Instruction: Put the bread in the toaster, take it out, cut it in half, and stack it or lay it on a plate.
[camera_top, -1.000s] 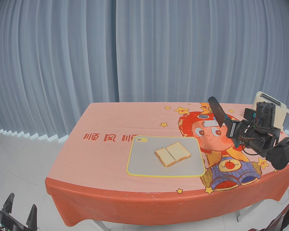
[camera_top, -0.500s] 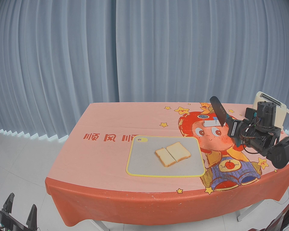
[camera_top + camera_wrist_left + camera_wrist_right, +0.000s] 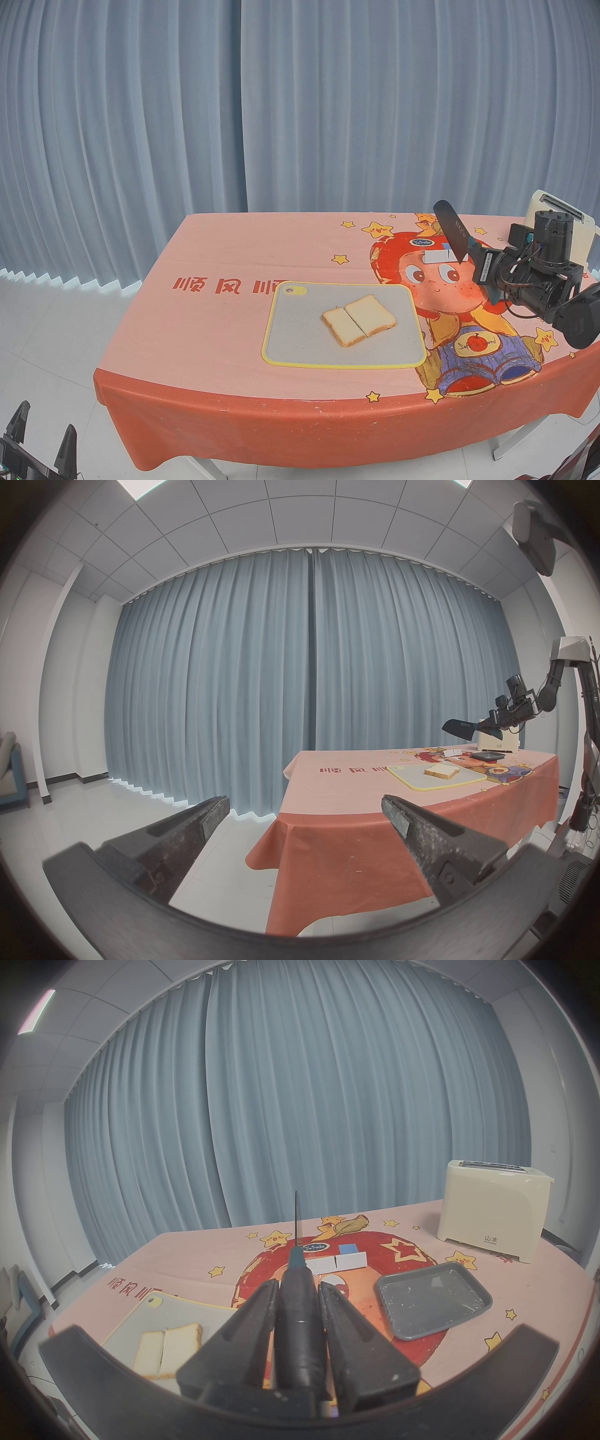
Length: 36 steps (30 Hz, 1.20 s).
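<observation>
My right gripper (image 3: 299, 1291) gripped the black-bladed, dark-handled knife (image 3: 451, 230), blade raised. Cutting looked done — the pale, brown-crusted bread (image 3: 359, 320) lay halved on the grey, yellow-rimmed cutting board (image 3: 294, 337), down to that gripper's left. Next, I judged: park the knife, then carry the halves to the grey tray (image 3: 431, 1297) near that gripper. My left gripper (image 3: 304, 802) hung spread, empty.

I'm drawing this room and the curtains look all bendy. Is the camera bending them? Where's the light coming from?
Yes. Head view: the lens bows the curtain folds outward. Left wrist view: the ceiling curves like a bowl, with a bright light panel in it. Right wrist view: a light strip glows overhead.
</observation>
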{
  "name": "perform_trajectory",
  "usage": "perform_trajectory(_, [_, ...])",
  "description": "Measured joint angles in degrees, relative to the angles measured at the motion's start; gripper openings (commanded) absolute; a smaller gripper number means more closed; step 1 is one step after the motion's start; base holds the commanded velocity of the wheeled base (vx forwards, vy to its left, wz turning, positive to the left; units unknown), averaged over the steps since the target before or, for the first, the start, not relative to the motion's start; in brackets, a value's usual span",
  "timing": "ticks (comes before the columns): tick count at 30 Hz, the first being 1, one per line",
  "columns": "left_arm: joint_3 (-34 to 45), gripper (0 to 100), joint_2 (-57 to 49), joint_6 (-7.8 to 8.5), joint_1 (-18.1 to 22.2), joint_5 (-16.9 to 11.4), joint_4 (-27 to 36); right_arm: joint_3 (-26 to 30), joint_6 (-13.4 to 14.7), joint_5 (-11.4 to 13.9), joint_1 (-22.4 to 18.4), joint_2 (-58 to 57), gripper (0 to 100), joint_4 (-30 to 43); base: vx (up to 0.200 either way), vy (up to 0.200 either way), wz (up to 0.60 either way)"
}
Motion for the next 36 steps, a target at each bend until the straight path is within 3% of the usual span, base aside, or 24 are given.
perform_trajectory(20, [0.0, 100, 0.0, 0.0, 0.0, 0.0, 0.0, -0.9, -1.4, 0.1, -3.5, 4.4, 0, -0.1, 0.0, 0.0, 0.0])
perform_trajectory(26, [0.0, 100, 0.0, 0.0, 0.0, 0.0, 0.0, -1.1, -1.5, 1.8, -4.4, 5.0, 0, -0.1, 0.0, 0.0, 0.0])
perform_trajectory(36, [0.0, 100, 0.0, 0.0, 0.0, 0.0, 0.0, -1.2, -1.5, 2.1, -5.3, 5.3, 0, -0.1, 0.0, 0.0, 0.0])
